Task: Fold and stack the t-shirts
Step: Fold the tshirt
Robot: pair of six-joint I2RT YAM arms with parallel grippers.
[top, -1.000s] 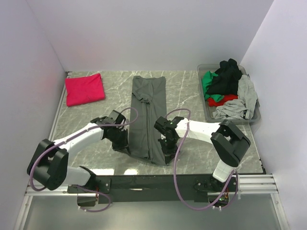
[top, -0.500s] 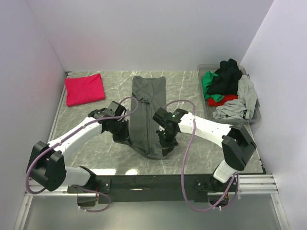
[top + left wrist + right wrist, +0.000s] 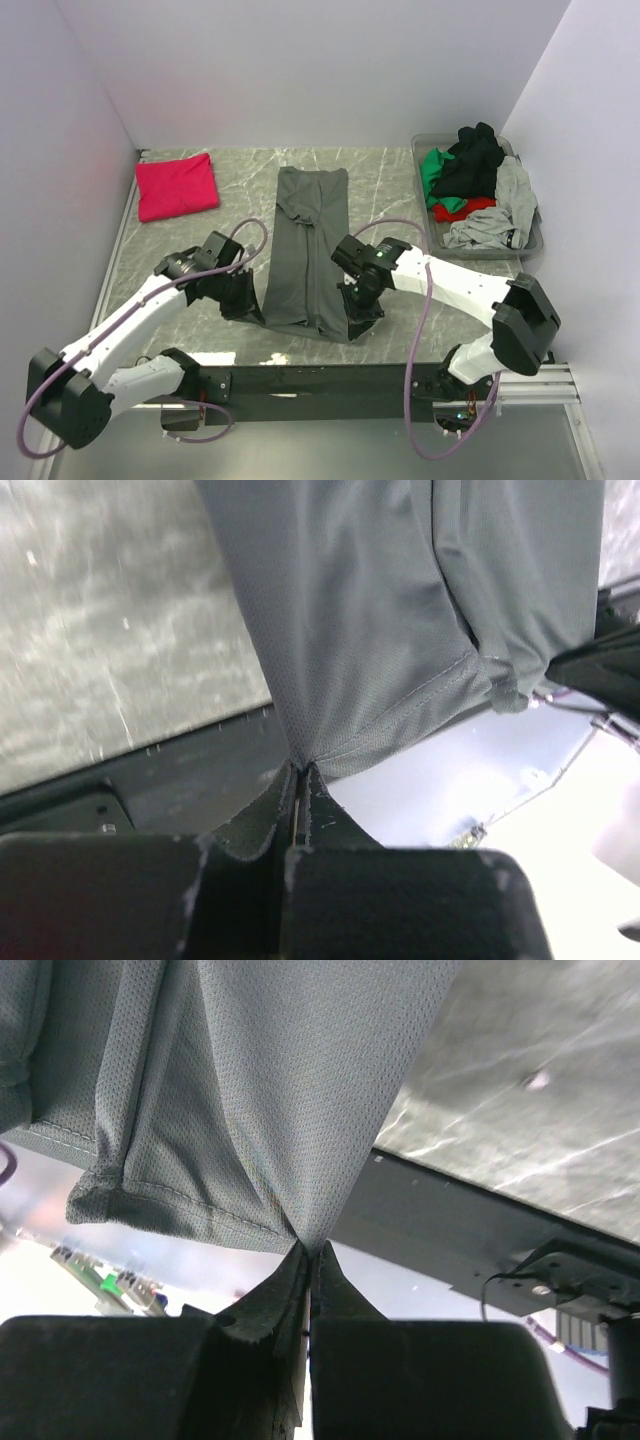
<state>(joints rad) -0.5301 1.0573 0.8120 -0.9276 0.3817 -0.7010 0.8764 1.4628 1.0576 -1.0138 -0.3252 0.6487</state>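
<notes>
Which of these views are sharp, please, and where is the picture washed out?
Top external: evenly lit and sharp throughout. Left wrist: grey t-shirt weave crisp, lower right corner blown out white. Right wrist: weave crisp too, lower left washed out.

right gripper point(image 3: 310, 1253): clamped on hem corner | shirt point(image 3: 250, 1080): grey, spreads toward 12 o'clock, folded hem at 9 | table point(image 3: 540, 1110): marble, 2 o'clock
</notes>
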